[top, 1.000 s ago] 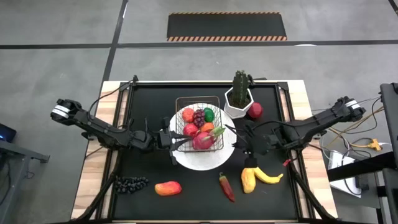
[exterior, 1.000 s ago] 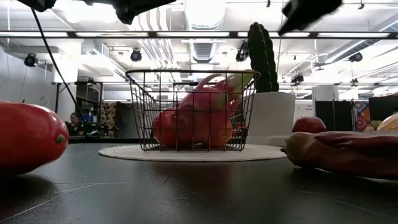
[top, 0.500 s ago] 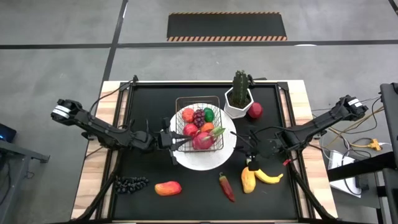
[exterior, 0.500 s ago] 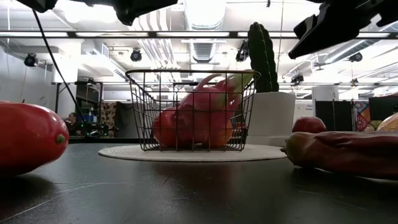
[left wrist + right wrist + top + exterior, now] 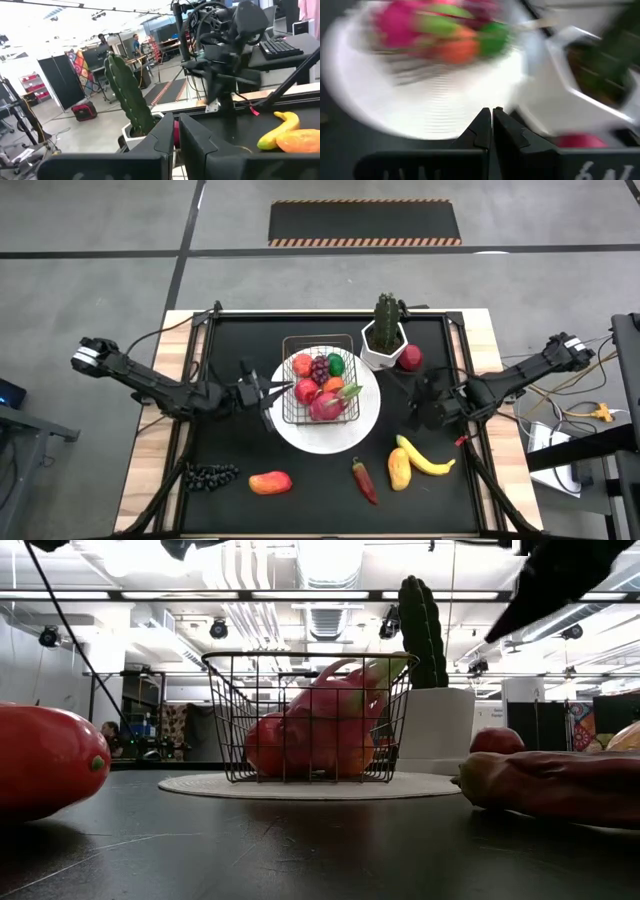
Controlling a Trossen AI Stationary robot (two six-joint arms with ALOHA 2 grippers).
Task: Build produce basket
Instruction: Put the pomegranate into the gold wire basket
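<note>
The wire basket (image 5: 320,378) is seen on the round white plate (image 5: 325,435) at the centre of the black table (image 5: 240,340), and is filled with a dragonfruit (image 5: 326,406), red apples (image 5: 303,365), purple grapes (image 5: 320,368), an orange (image 5: 333,385) and a green piece (image 5: 336,363). The left gripper (image 5: 265,393) is held at 9 o'clock of the basket, just off its side and above the plate's rim, with its fingers (image 5: 170,142) slightly open and nothing between them. The right gripper (image 5: 418,402) is held at 3 o'clock of the basket, apart from the plate, its fingers (image 5: 492,131) closed on nothing. A banana (image 5: 428,461) and a mango (image 5: 399,469) are seen at 5 o'clock of the basket, below the right gripper; a red chili (image 5: 363,480) lies at 6 o'clock, a second mango (image 5: 270,482) and dark grapes (image 5: 212,475) at 7 o'clock. A cactus pot (image 5: 384,345) and one apple (image 5: 410,358) are found at 2 o'clock
</note>
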